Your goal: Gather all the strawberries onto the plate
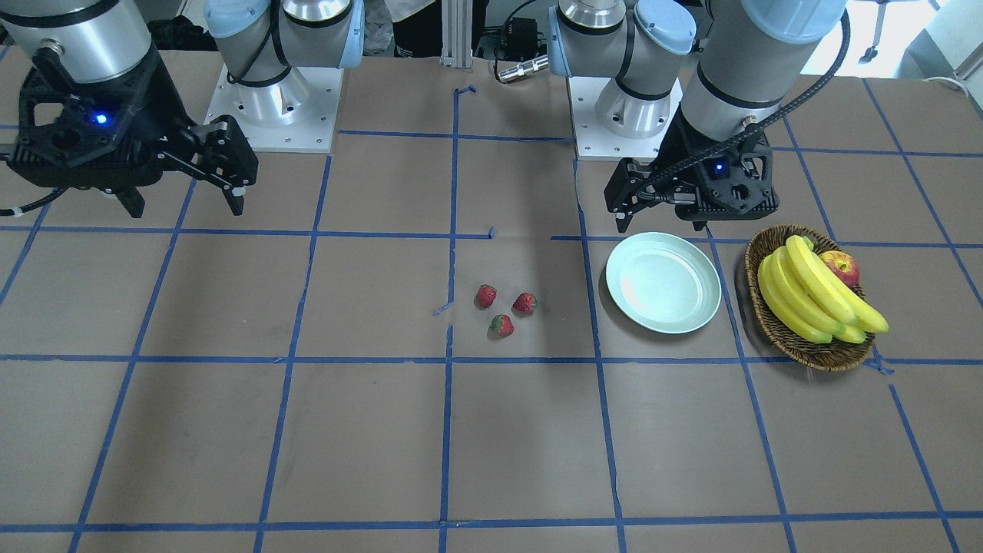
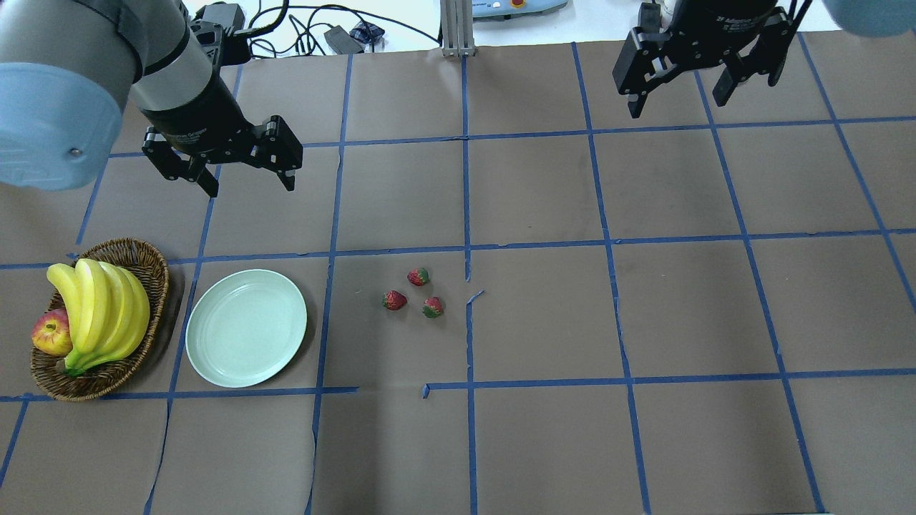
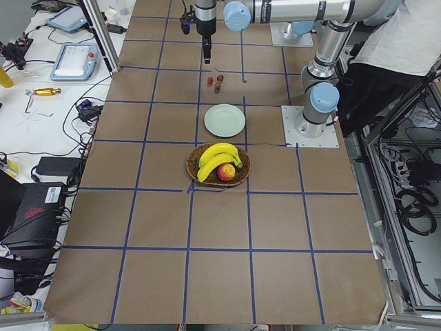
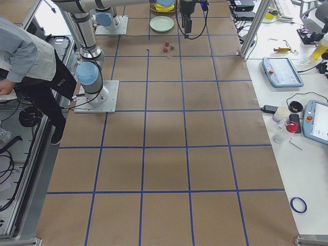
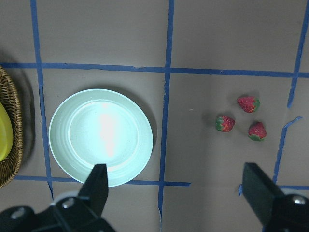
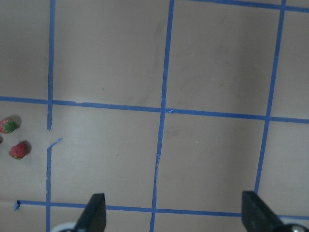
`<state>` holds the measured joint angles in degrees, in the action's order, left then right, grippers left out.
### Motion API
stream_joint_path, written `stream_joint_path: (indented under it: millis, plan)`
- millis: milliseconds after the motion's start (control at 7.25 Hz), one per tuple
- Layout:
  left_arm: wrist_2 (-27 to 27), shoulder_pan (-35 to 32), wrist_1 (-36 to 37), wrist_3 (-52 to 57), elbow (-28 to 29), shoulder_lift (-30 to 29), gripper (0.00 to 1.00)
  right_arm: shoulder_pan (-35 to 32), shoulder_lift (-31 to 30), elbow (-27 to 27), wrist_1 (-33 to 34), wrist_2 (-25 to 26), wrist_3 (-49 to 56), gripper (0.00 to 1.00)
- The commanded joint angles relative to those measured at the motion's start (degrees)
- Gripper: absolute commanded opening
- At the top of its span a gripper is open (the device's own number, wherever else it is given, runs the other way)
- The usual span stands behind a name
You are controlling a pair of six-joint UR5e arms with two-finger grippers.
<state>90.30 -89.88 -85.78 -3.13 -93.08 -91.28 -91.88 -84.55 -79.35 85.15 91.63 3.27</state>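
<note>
Three small red strawberries (image 2: 418, 276) (image 2: 394, 300) (image 2: 432, 307) lie close together on the brown table near its middle. They also show in the front view (image 1: 501, 325) and the left wrist view (image 5: 225, 123). Two show at the left edge of the right wrist view (image 6: 18, 150). The pale mint-green plate (image 2: 245, 327) stands empty to their left, also in the left wrist view, but to their right in the front view (image 1: 663, 282). My left gripper (image 2: 250, 187) hangs open and empty above the table behind the plate. My right gripper (image 2: 676, 100) is open and empty at the far right, well away from the strawberries.
A brown wicker basket (image 2: 154, 265) with bananas (image 2: 100, 307) and a red-yellow apple (image 2: 50, 332) stands just left of the plate. Blue tape lines grid the brown table. Both arm bases (image 1: 269, 107) stand on the robot's side. A person (image 4: 25, 56) stands beside the robot.
</note>
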Motion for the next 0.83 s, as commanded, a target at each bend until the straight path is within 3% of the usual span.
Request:
stream_joint_path:
  millis: [0,414,690]
  plan:
    - [0.05,-0.12,0.00,-0.04,0.09,0.22,1.00,-0.58,-0.35,-2.37,-0.61,-1.35,-4.64,1.00]
    - [0.05,-0.21,0.00,-0.04,0.00,0.22,1.00,-0.23,-0.35,-2.82,4.83,-1.54,-6.88,1.00]
    - [0.05,-0.21,0.00,-0.04,0.00,0.22,1.00,-0.23,-0.27,-2.83,4.58,-1.63,-6.88,1.00]
